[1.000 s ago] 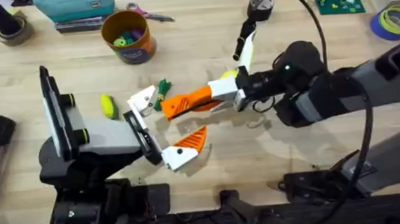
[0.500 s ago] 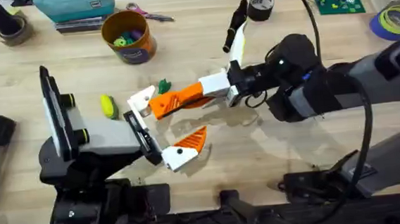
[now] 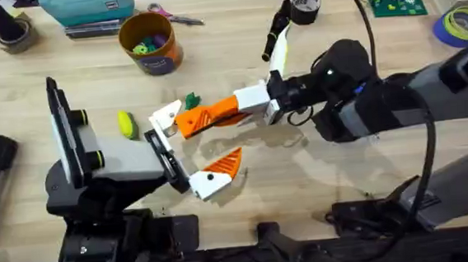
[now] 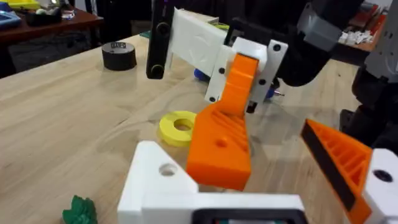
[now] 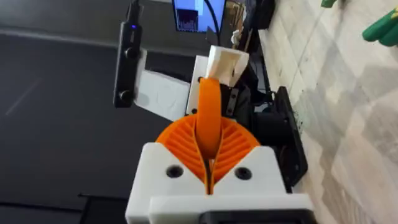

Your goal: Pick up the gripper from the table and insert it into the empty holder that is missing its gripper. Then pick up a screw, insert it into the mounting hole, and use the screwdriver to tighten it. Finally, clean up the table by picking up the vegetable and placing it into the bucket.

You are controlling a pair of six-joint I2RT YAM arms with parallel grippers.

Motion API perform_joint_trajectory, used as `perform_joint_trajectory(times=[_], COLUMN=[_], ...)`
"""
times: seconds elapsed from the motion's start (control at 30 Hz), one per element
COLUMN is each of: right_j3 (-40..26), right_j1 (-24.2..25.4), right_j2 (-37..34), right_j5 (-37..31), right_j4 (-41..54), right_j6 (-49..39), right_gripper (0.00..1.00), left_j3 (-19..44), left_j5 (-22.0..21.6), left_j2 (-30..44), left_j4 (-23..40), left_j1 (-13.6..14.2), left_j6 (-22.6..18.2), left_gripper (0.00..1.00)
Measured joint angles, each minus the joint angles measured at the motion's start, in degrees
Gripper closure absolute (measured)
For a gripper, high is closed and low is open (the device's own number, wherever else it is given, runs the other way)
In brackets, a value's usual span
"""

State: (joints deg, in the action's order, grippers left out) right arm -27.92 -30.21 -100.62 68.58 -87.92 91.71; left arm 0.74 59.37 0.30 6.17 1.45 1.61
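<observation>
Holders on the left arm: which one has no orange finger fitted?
The far holder, beside the green vegetable, is bare white; the near holder already carries an orange finger.

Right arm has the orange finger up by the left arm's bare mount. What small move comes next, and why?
Probably ease the right pincer a little toward the empty white holder to seat the orange finger. The finger is clamped and its tip sits at the holder's edge, seemingly not yet slotted in.

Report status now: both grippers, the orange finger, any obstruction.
Right gripper shut on the orange finger, at the empty holder. Left gripper open. Green vegetable lies just beyond.
</observation>
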Motion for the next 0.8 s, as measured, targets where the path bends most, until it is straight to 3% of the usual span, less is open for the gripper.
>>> perform_joint_trajectory(times=[0.8], right_j3=[0.3], right_j1=[0.1], right_j2=[-2.1], right_j5=[0.0], right_j4=[0.1], right_j6=[-0.2], right_gripper=[0.992], left_j3=[0.0], left_j5=[0.0], left_j2=[0.0], left_j4=[0.0], left_j1=[0.0], left_j6=[0.0], left_gripper=[0.015])
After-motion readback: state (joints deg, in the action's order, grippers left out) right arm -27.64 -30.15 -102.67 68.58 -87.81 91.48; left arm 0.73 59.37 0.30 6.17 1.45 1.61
